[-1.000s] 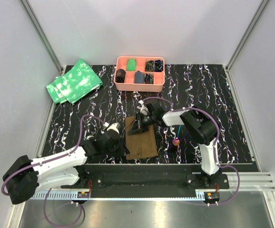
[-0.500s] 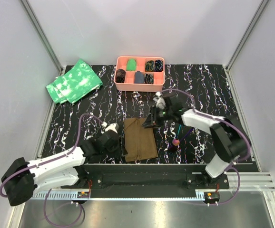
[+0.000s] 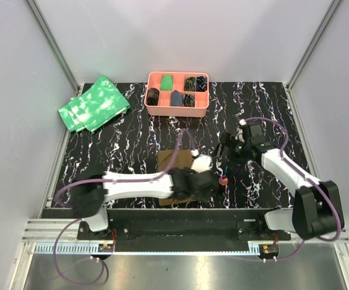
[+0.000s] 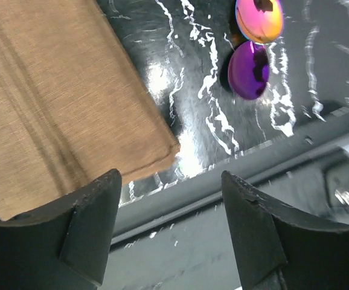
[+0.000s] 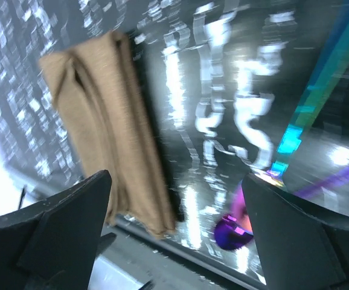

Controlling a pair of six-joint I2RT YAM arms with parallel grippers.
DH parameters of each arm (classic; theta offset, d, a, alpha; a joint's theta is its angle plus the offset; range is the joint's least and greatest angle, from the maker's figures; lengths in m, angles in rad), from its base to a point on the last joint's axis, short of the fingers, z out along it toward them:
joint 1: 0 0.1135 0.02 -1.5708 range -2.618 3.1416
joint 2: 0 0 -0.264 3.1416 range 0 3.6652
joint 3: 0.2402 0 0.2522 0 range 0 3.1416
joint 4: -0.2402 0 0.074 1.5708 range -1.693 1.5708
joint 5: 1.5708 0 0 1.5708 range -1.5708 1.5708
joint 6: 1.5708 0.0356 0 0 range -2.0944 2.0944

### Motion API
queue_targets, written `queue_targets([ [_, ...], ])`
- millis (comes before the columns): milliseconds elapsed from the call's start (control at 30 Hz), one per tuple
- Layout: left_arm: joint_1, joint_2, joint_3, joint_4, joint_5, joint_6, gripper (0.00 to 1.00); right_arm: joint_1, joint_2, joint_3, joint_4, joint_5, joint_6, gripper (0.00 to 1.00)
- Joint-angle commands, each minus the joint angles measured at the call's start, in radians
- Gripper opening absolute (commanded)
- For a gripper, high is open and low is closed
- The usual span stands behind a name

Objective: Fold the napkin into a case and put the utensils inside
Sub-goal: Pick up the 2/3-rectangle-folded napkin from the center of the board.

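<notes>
The napkin (image 3: 173, 159) lies flat on the mat as a narrow, layered brown case, its near part hidden under my left arm. In the left wrist view the cloth (image 4: 60, 103) fills the upper left, its corner just ahead of my open, empty left gripper (image 4: 169, 178) (image 3: 208, 187). The utensils (image 3: 223, 179) lie right of the cloth: a pink-orange rounded end (image 4: 259, 18), a purple end (image 4: 250, 69) and a teal stem (image 5: 295, 136). My right gripper (image 5: 176, 178) (image 3: 224, 153) hovers open and empty between the cloth (image 5: 108, 121) and the utensils.
A pink compartment tray (image 3: 177, 111) with dark and green items stands at the back centre. Green mottled cloths (image 3: 95, 103) lie at the back left. The metal rail of the table's near edge (image 4: 235, 175) runs just beyond my left fingers.
Both grippers opened and let go of the cloth, which now lies flat. The right gripper drew back to the right. The left arm swung right across the cloth's near end.
</notes>
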Motion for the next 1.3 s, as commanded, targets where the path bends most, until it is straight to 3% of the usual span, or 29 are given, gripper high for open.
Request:
queue_targets([
  [0,-0.054,0.213,0.233,-0.274,-0.2,-0.086,0.68,-0.041,-0.149,0.022,-0.151,0.202,-0.065,1.0],
  [133,-0.085,0.311,0.345,-0.348,-0.234,-0.111,0.67,-0.076,-0.2,0.015,-0.18,0.218,-0.088,1.0],
  [467,-0.088,0.432,0.367,-0.362,-0.243,-0.129,0.61,-0.081,-0.165,-0.004,-0.153,0.118,-0.087,1.0],
  [700,-0.082,0.442,0.338,-0.347,-0.279,-0.134,0.46,-0.081,-0.148,-0.036,-0.093,0.025,-0.082,1.0],
  [900,-0.077,0.358,0.242,-0.301,-0.248,-0.126,0.17,-0.081,-0.111,-0.051,-0.027,-0.067,-0.077,0.94],
  [1000,-0.072,0.232,0.171,-0.268,-0.214,-0.109,0.06,-0.06,-0.076,-0.038,0.013,-0.124,-0.071,0.94],
  [1167,-0.043,0.078,0.035,-0.143,-0.081,-0.068,0.04,0.054,0.071,0.036,0.07,-0.202,-0.056,0.96],
  [1267,-0.023,0.003,-0.024,-0.092,-0.033,-0.063,0.03,0.112,0.128,0.027,0.189,-0.245,0.018,0.97],
])
